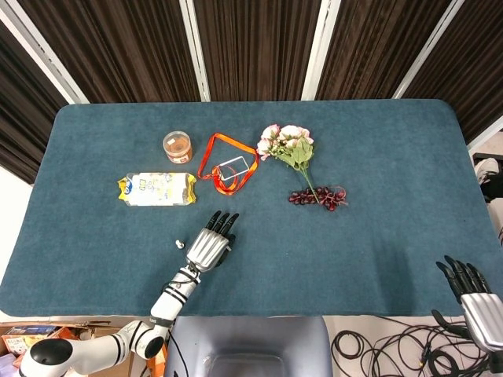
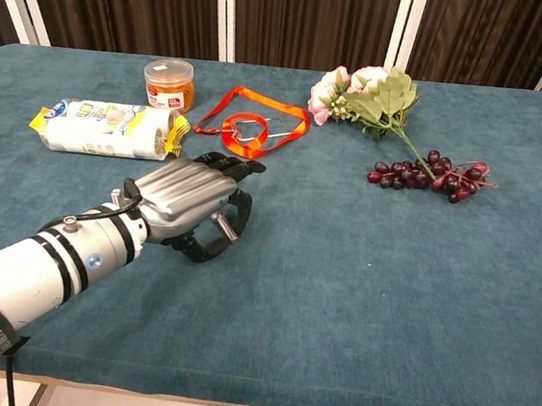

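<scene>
In the head view, the left hand (image 1: 209,247) is pinching a small metal bolt, other fingers apart, just below the soft crinkly yellow and white snack bag (image 1: 157,189).

In the chest view, the bag (image 2: 108,128) looks light; its middle could be gripped gently.

The right hand (image 1: 479,308) is open, off the table.

The surface (image 1: 393,173) is showing a matt, napped teal cloth. The left hand (image 2: 185,201) is gleaming with brushed silver metal plates and black plastic fingers (image 2: 245,170); the right hand (image 1: 475,302) is looking the same. The packet (image 2: 105,127) is shining as glossy printed plastic film. The jar (image 2: 168,85) is looking like clear smooth plastic. The lanyard (image 2: 257,120) is showing matt orange woven ribbon. The grapes (image 2: 426,174) are glinting, smooth and dark, and the flowers (image 2: 362,95) are looking like soft matt fabric.
</scene>
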`<state>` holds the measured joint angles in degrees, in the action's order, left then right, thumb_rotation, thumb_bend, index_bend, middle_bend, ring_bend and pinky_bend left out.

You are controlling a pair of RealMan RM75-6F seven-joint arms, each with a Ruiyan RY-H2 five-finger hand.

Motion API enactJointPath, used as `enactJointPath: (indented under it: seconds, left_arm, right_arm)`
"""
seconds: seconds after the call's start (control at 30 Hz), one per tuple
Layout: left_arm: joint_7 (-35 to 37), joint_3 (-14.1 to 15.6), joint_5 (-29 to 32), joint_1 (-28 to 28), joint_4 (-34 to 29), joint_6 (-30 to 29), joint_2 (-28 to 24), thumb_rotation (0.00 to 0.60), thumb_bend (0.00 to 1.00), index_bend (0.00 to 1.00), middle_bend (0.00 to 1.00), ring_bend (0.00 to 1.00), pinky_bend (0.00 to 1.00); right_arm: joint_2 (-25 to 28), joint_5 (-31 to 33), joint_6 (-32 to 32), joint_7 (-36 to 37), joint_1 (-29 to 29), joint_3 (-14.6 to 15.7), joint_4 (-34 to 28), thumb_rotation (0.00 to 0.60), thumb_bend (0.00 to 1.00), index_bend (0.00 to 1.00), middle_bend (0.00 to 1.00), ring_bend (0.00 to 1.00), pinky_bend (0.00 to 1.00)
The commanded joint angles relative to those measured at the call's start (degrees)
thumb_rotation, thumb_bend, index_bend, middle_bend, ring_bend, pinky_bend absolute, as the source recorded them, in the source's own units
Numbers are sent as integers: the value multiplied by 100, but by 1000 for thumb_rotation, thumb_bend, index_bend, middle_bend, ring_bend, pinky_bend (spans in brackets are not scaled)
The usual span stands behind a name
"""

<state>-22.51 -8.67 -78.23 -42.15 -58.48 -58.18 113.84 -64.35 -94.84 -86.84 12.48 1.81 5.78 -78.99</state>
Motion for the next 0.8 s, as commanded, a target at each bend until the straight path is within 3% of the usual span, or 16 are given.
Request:
enactJointPath:
  seconds: [0.03, 0.37, 0.8]
  left_arm:
    - [2, 5, 14, 4, -5, 2, 2, 600, 355, 549, 3, 0, 0]
    - [161, 4, -13, 2, -28, -53, -6, 600, 363, 634, 31, 0, 0]
    - [769, -135, 56, 67, -304, -135, -205, 600, 371, 638, 52, 0, 0]
  right_arm:
    - [-1, 4, -4, 9, 3, -5, 10, 600, 209, 0, 0, 0, 0]
    - [-1, -9, -11, 40, 6, -4, 33, 600, 209, 0, 0, 0, 0]
    - [-9, -20, -15, 18, 10, -5, 33, 600, 209, 0, 0, 0, 0]
